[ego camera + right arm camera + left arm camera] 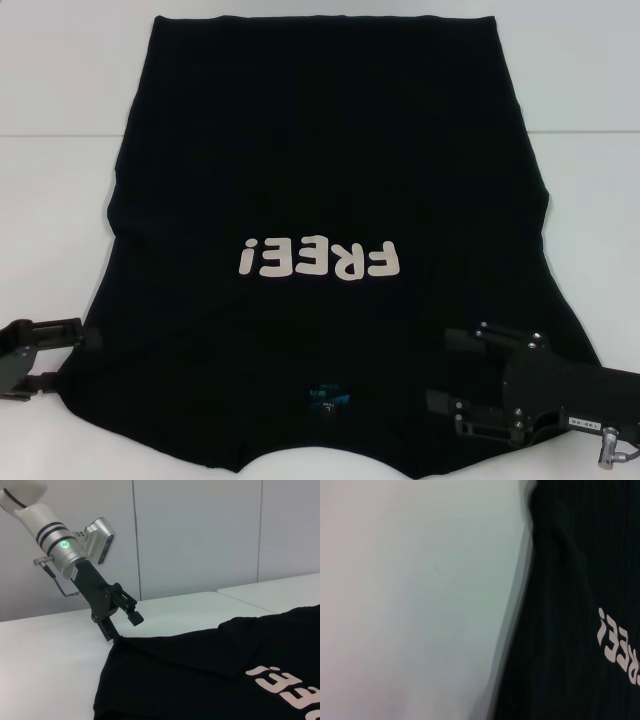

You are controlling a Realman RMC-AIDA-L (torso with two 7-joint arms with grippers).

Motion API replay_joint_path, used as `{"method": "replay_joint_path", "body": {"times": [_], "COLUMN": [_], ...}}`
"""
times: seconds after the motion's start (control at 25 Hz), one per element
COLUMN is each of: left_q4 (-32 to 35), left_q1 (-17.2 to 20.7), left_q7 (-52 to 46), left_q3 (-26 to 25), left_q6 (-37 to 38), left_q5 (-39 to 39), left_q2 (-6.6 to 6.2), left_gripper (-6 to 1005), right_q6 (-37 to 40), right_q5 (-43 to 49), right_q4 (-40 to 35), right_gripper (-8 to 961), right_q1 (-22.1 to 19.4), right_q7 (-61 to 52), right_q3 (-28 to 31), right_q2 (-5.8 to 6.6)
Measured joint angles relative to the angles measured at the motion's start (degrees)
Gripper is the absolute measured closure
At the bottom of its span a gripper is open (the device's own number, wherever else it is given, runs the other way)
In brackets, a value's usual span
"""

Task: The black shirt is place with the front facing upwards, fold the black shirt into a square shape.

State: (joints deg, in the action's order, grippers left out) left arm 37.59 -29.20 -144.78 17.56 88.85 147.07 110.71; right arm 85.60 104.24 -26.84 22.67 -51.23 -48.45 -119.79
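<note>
The black shirt (320, 150) lies flat on the white table (60, 150), front up, with the white letters "FREE!" (318, 260) on the chest and a small blue neck label (328, 397) at the near edge. My left gripper (65, 358) sits at the shirt's near left sleeve edge. The right wrist view shows this left gripper (122, 628) open, its lower finger touching the sleeve corner of the shirt (200, 680). My right gripper (440, 370) hovers open over the near right shoulder. In the left wrist view only the shirt (570, 580) and table appear.
Bare white table (395, 605) surrounds the shirt on the left, right and far sides. A seam between two table tops runs across the far part (590, 130). A pale wall (200, 530) stands behind the table.
</note>
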Motion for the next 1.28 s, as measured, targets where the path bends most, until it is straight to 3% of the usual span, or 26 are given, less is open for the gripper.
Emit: {"method": "replay_joint_path", "body": {"times": [1.12, 1.28], "left_q4": [0.6, 1.3], "left_q1": [-1.2, -1.2], "left_q7": [0.3, 0.7], "left_q3": [1.3, 2.5], "left_q6": [-0.3, -0.8], "left_q5": [2.7, 2.9], "left_q2": [0.35, 0.48], "left_gripper": [51, 146], "right_q6": [1.2, 1.7], "right_q5": [-0.4, -0.4], "right_q4": [-0.4, -0.5], "right_gripper": [174, 174], "right_q1": [0.0, -0.1], "right_q7": [0.0, -0.4], "right_q3": [0.1, 0.4], "right_q2": [0.05, 0.17]}}
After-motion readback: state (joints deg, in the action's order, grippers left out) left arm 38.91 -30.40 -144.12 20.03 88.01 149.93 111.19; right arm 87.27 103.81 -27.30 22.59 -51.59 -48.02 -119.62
